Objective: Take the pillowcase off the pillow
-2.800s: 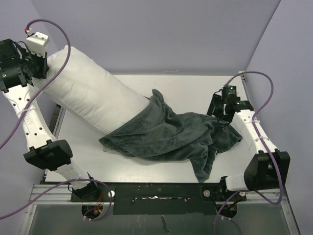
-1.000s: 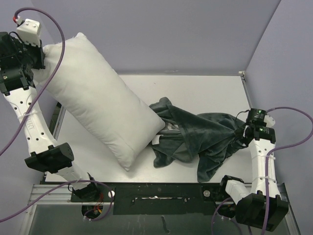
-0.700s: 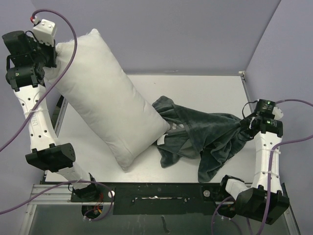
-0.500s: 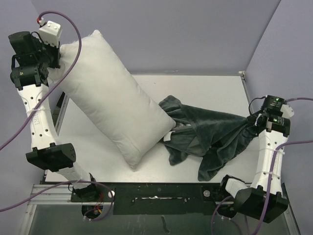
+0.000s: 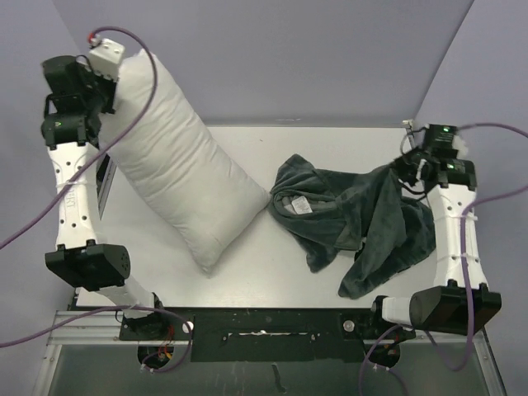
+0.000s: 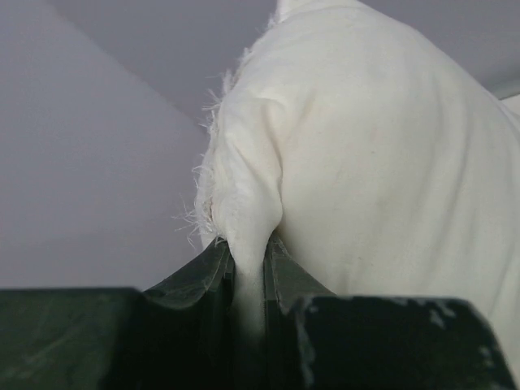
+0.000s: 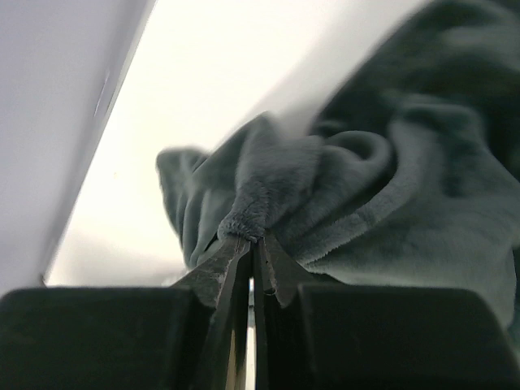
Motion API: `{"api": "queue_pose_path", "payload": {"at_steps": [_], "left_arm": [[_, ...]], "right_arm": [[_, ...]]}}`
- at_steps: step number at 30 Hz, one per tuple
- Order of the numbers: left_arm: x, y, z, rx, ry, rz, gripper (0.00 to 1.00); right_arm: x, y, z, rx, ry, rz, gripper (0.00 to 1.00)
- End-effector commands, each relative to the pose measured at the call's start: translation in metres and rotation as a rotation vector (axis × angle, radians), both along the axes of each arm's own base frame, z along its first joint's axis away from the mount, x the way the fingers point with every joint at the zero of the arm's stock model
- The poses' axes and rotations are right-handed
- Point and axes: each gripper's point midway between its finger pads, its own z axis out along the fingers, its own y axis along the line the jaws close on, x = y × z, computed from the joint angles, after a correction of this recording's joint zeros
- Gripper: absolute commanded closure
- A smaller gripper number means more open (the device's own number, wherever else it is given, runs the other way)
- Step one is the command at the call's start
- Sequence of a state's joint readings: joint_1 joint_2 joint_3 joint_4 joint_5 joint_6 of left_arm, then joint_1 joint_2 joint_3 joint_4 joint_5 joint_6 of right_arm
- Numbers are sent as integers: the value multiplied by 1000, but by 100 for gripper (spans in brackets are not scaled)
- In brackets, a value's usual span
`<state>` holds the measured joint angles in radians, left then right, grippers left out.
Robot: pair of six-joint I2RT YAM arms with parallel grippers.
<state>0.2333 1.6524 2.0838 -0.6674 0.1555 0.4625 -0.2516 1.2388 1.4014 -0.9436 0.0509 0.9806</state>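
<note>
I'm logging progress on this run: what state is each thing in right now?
pillow: bare, out of its cover, tilted, upper corner pinched, lower corner on the table.
pillowcase: off the pillow, crumpled on the table, one fold lifted.
left gripper: jaws shut on the pillow's corner.
right gripper: jaws shut on a pillowcase fold.

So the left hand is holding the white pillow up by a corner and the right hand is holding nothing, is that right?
Not quite. The right hand is not empty: the right wrist view shows it shut on a fold of the dark pillowcase. The left hand does hold the white pillow up by a corner.
</note>
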Motion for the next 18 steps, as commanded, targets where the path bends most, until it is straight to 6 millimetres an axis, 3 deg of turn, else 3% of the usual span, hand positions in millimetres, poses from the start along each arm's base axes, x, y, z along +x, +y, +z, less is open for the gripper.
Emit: {"api": "queue_pose_path", "payload": {"at_steps": [1, 5, 9, 11, 14, 15, 16, 18], "left_arm": [[-19, -119, 22, 18, -71, -279, 100], [-40, -195, 5, -28, 4, -463, 100], [-57, -247, -18, -92, 97, -589, 100], [-54, -256, -35, -87, 130, -597, 100], [-39, -249, -58, -20, 140, -551, 97], [-33, -243, -63, 3, 135, -527, 84], [-29, -237, -65, 27, 130, -503, 65], [-25, -226, -65, 53, 111, -471, 46]], "right_arm": [[49, 65, 34, -175, -100, 240, 100], [73, 105, 8, -214, -45, 459, 96], [71, 108, -16, -297, 26, 554, 60], [63, 102, -20, -338, 19, 560, 50], [51, 97, -20, -384, 1, 590, 36], [47, 96, -19, -398, 0, 601, 33], [44, 96, -16, -410, -5, 616, 31], [39, 98, -12, -434, -10, 643, 26]]}}
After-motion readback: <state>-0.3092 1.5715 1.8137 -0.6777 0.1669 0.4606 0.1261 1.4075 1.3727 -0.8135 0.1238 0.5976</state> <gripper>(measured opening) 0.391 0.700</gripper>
